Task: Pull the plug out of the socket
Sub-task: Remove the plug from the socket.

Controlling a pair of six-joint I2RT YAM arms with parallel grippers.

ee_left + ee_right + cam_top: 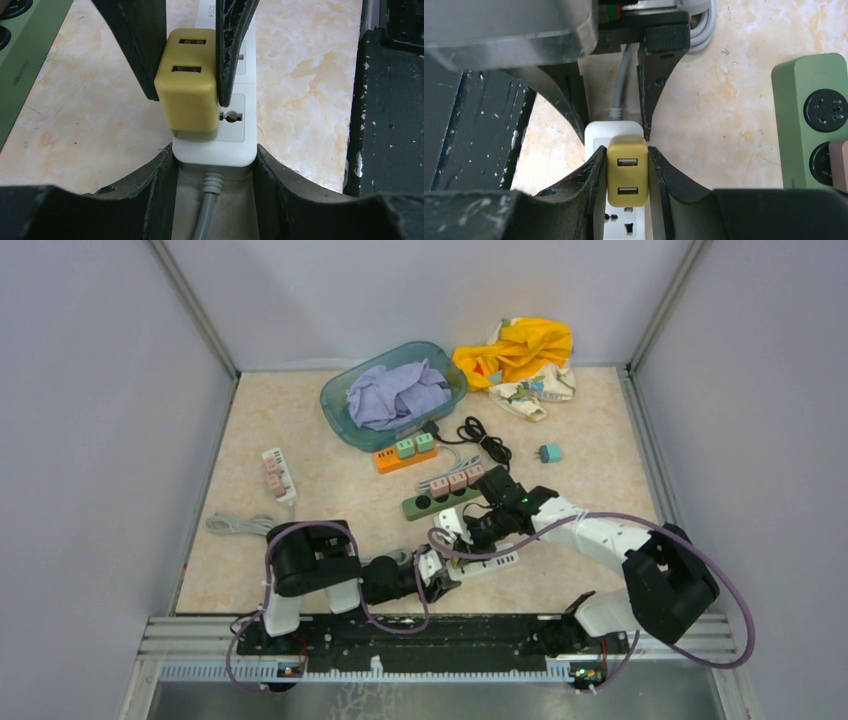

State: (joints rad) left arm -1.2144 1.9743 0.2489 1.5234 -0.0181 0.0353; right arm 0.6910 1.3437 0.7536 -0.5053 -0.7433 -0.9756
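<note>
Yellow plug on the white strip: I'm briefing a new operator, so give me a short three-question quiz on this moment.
1. True or false: the right gripper is shut on the yellow plug.
2. What does the left gripper clamp? A) the white power strip B) the green power strip C) the blue basket
3. Fill in: the plug's face shows ___ USB ports.

Key: 1 true; 2 A; 3 two.
</note>
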